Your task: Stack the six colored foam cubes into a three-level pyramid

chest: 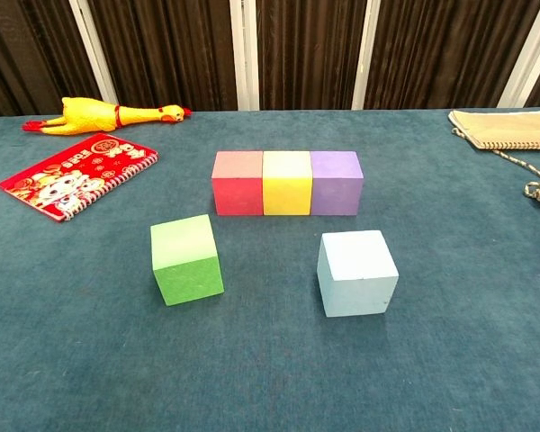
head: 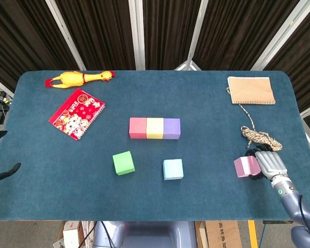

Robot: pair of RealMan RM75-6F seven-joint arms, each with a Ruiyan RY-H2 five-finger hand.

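The right hand has its fingers wrapped on the pink cube at the tabletop's right edge, ready, I'd judge, to carry it onto the base row.

Open felt lies between the light blue cube and the pink cube; a coiled cord crowds the pink one's far side.

Head view: high, steeply downward, whole table. Chest view: low, close, facing the far curtain. Shared: the three-cube row, centre.
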